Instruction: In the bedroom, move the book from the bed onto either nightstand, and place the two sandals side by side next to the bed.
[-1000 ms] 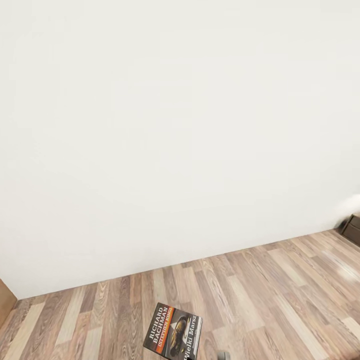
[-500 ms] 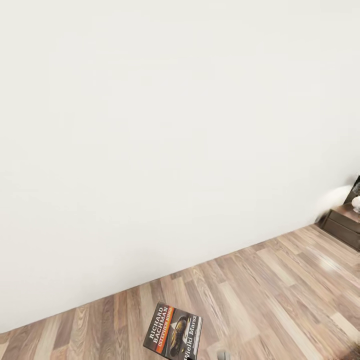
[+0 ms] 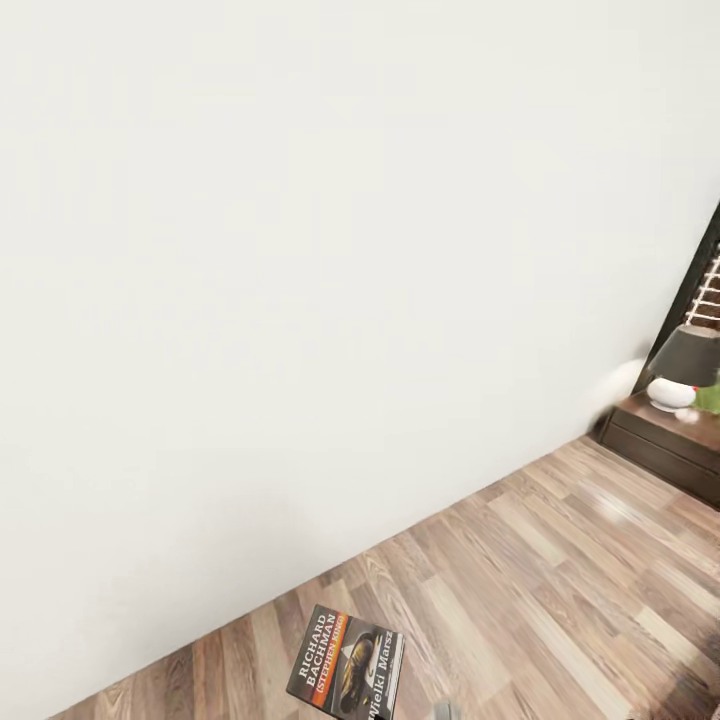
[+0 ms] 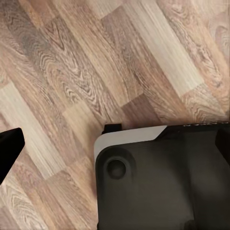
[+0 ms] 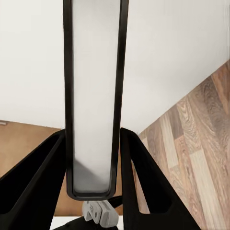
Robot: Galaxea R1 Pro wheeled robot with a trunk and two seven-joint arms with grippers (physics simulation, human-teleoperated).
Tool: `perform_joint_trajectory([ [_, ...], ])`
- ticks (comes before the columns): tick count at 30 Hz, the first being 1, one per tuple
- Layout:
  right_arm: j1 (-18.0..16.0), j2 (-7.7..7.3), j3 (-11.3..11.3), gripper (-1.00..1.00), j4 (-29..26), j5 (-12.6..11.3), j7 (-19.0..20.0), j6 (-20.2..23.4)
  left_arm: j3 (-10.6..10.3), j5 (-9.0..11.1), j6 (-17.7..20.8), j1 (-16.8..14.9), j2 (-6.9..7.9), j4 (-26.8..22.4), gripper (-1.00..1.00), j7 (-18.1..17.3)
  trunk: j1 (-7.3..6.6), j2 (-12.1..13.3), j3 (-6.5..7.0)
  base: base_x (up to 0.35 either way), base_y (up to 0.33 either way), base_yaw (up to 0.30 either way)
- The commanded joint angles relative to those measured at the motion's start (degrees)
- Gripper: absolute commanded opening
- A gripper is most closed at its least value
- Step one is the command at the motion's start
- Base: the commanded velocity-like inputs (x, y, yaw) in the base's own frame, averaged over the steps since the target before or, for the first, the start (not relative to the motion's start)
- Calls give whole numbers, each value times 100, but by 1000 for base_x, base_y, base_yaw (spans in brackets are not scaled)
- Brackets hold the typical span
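Observation:
The book [image 3: 346, 662], a dark paperback with "Richard Bachman" lettering and an orange band, hangs above the wood floor at the bottom middle of the head view. In the right wrist view the book [image 5: 93, 96] stands edge-on between the two black fingers, and my right gripper [image 5: 92, 136] is shut on it. My left gripper [image 4: 115, 143] is open, its black fingertips [image 4: 8, 148] far apart with nothing between them. A dark brown nightstand [image 3: 665, 440] stands against the wall at the far right. The bed and the two sandals are out of view.
A white wall [image 3: 300, 250] runs across the front, meeting the wood floor [image 3: 560, 570]. On the nightstand sits a dark-shaded lamp [image 3: 682, 365], with a green area behind. A dark slatted frame [image 3: 703, 290] rises behind it. My base [image 4: 163, 187] is below the left gripper.
The whole head view has swung to the right: the nightstand with its lamp has come into the picture. The book keeps its place in my right gripper.

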Motion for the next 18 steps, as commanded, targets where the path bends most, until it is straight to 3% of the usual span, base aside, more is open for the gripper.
perform_joint_trajectory([
  [1, -7, 1, -61, -100, 5, 43, 8, -37, -49, 28, -14, -3, 1, -4, 100, 33, 6, -12, -12, 275, 58, -278],
  [18, -7, 1, -61, -100, 5, 43, 7, -30, -49, 26, -19, -2, 1, -4, 100, 33, 6, -12, -12, 240, 54, -278],
])
